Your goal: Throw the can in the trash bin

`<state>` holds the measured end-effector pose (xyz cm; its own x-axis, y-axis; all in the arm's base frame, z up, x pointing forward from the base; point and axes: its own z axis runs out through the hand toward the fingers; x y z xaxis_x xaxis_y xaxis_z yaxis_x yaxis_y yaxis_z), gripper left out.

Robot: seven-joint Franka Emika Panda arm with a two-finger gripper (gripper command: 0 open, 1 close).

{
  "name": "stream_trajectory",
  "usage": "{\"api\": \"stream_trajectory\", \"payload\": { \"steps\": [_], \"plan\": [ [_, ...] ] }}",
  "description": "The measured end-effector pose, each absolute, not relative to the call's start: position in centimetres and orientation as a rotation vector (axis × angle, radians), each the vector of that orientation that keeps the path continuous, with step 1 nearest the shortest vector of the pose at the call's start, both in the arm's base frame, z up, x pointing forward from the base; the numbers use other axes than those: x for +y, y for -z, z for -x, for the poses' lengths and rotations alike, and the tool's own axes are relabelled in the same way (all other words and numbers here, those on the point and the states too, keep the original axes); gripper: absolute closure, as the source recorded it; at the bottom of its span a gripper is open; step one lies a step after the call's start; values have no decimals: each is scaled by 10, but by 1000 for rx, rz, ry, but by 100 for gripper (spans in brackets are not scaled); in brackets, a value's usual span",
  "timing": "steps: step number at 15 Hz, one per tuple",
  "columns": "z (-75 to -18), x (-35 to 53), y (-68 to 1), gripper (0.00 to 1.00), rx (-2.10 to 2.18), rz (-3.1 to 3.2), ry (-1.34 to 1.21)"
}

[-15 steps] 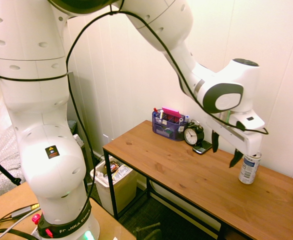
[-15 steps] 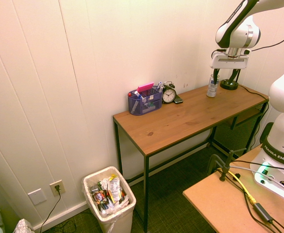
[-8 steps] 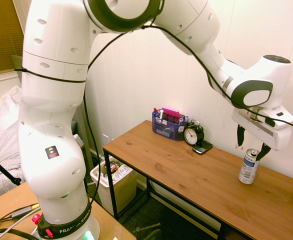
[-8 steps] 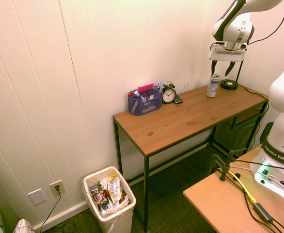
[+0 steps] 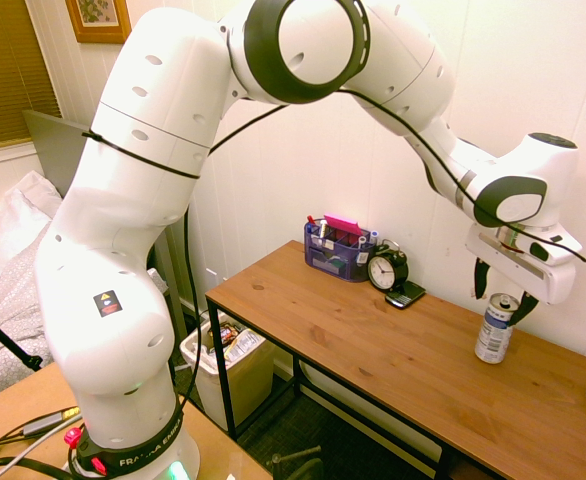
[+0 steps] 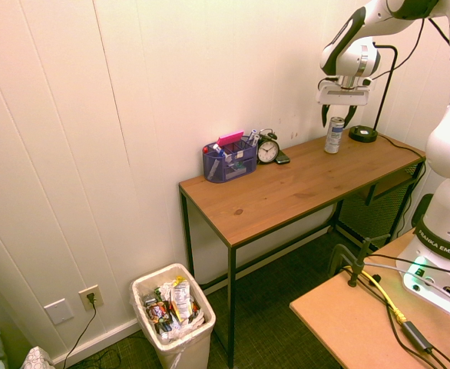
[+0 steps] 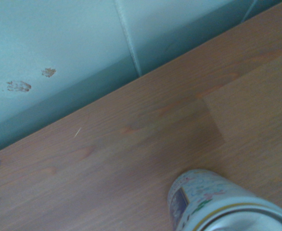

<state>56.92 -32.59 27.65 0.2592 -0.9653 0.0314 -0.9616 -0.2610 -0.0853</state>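
The can (image 5: 494,335) stands upright on the wooden desk (image 5: 373,350) near its far end, close to the wall. It is slim and silver-white with blue markings. My gripper (image 5: 500,296) hangs just over it, open, with one finger on each side of the can's top and not gripping it. The second exterior view shows the same: gripper (image 6: 337,117) open above the can (image 6: 334,137). The wrist view has the can (image 7: 218,199) close by on the wood. The trash bin (image 6: 183,355) stands on the floor beside the desk's other end, full of litter, and its wall (image 5: 241,385) shows under the desk.
On the desk by the wall stand a blue organizer (image 5: 337,252) with pens, a black alarm clock (image 5: 386,270) and a small dark phone (image 5: 405,295). A black lamp base (image 6: 363,134) stands just beyond the can. The wall runs close behind everything.
The arm has swung round and the open gripper has shifted from beside the can to directly over it, its fingers now flanking the top. The can has shifted slightly.
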Motion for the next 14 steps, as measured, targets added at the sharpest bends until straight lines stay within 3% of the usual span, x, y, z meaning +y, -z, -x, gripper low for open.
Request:
{"api": "stream_trajectory", "payload": {
  "steps": [14],
  "plan": [
    [-571,-331,-258,100,1886,2466,113]
  ]
}}
